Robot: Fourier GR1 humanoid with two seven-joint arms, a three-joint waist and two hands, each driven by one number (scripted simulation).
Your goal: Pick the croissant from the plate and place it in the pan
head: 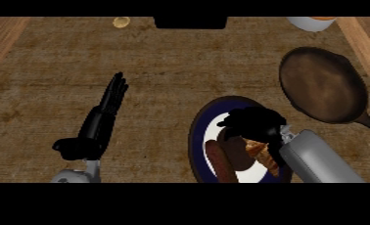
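The croissant (260,154) lies on the plate (196,136), toward its four o'clock side, partly under my right wrist. My right hand (249,120) hangs over the plate's middle, at the croissant's eleven o'clock. It shows only as a dark mass, so I cannot tell whether it has closed on the pastry. I judge the pick unfinished, with the carry and the placing all left.

A dark brown, sausage-like piece (217,159) lies just beside the croissant at its nine o'clock, near enough to get nudged. The pan (321,84) sits at the plate's one o'clock, without the croissant yet, and I see nothing standing between them.

My left hand (108,102) rests with straight fingers at the plate's nine o'clock, well apart. Along the far edge of the counter (180,72), around twelve o'clock, sit a small tan round thing (121,22), a black block (190,22) and a white bowl (309,23).
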